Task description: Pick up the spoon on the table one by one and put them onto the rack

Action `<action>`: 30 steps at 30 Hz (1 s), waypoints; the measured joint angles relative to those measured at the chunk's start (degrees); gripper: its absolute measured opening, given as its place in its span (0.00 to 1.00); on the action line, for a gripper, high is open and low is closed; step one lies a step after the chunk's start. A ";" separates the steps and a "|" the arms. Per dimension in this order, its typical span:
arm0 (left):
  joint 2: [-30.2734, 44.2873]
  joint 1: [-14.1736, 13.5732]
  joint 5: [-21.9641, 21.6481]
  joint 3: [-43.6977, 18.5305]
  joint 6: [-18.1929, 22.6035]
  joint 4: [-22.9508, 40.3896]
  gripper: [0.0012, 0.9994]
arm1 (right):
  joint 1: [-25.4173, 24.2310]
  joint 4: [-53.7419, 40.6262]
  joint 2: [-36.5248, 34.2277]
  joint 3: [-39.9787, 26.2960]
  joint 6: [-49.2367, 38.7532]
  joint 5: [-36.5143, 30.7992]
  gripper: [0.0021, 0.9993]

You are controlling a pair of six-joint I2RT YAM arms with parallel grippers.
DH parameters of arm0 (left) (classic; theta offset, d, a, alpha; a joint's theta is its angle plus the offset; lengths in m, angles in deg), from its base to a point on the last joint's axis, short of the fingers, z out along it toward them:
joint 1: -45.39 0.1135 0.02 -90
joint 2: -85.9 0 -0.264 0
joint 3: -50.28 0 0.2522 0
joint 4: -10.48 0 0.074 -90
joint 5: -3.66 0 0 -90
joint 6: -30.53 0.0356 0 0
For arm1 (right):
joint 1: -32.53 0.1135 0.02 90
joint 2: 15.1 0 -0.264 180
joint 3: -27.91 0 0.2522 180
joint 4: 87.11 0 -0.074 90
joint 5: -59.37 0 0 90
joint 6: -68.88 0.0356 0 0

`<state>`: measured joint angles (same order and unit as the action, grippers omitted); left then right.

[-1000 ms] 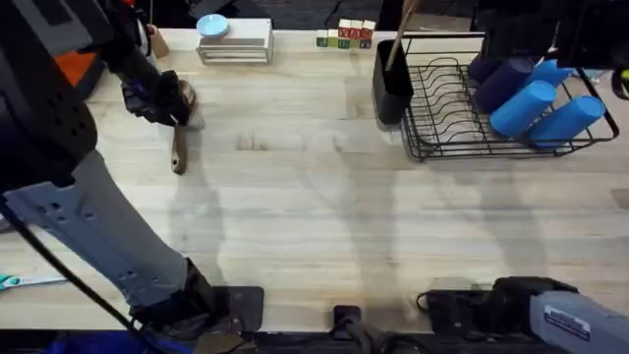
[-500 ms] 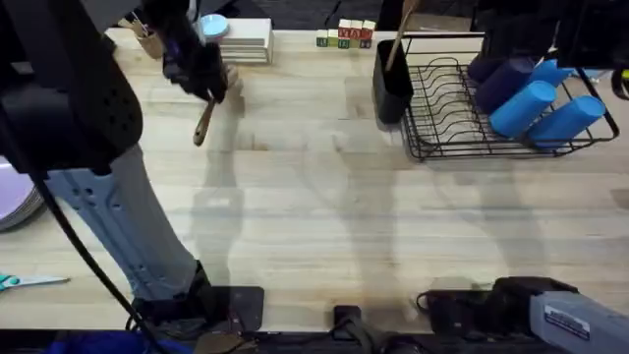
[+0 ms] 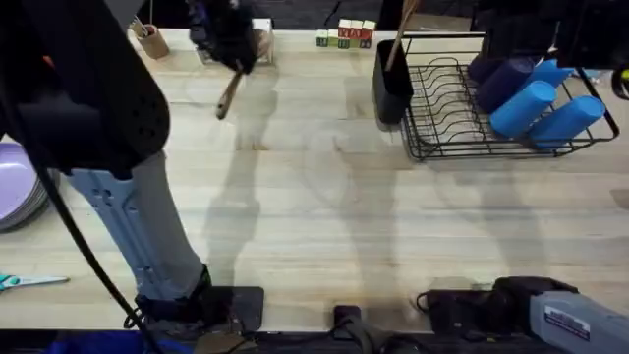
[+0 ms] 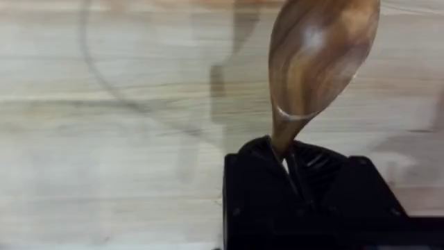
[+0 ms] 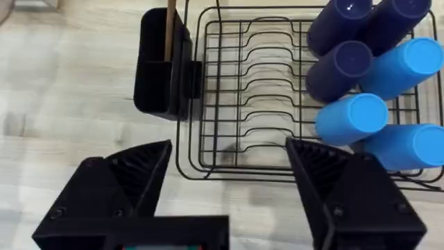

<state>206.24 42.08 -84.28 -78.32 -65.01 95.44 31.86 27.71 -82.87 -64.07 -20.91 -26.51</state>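
My left gripper (image 3: 232,41) hangs above the far left of the table (image 3: 324,197), shut on a brown wooden spoon (image 3: 228,96). The handle slants down below the gripper. In the left wrist view the spoon's bowl (image 4: 320,55) sticks out past the closed fingers (image 4: 298,173), clear of the tabletop. The black wire rack (image 3: 462,118) stands at the far right with its tall caddy (image 3: 391,87) on the left end. A wooden handle (image 3: 400,39) stands in that caddy. My right gripper (image 5: 229,191) hovers open over the rack (image 5: 257,104) and caddy (image 5: 161,69), holding nothing.
Dark and light blue cups (image 3: 536,93) lie in the rack's right half. A small wooden cup of utensils (image 3: 150,41), a white stacked stand (image 3: 257,34) and coloured blocks (image 3: 344,37) line the far edge. Purple plates (image 3: 20,192) and scissors (image 3: 25,282) sit at the left.
The left gripper has lifted the spoon off the table and carried it right along the far edge. The right arm has not moved.
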 joint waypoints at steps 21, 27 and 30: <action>0.00 -15.23 13.68 -5.42 3.61 -0.07 0.04 | 0.00 0.00 0.00 0.00 -1.10 0.00 1.00; -0.35 -17.38 13.80 -10.35 3.63 -4.07 0.04 | 0.00 0.00 0.00 0.00 -1.55 0.00 1.00; -1.43 -18.71 13.81 -10.45 3.63 -7.94 0.04 | 0.00 0.00 0.00 0.00 -1.56 0.00 1.00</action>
<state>204.80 23.37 -70.46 -88.77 -61.38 87.51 31.86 27.71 -82.87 -64.07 -22.46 -26.51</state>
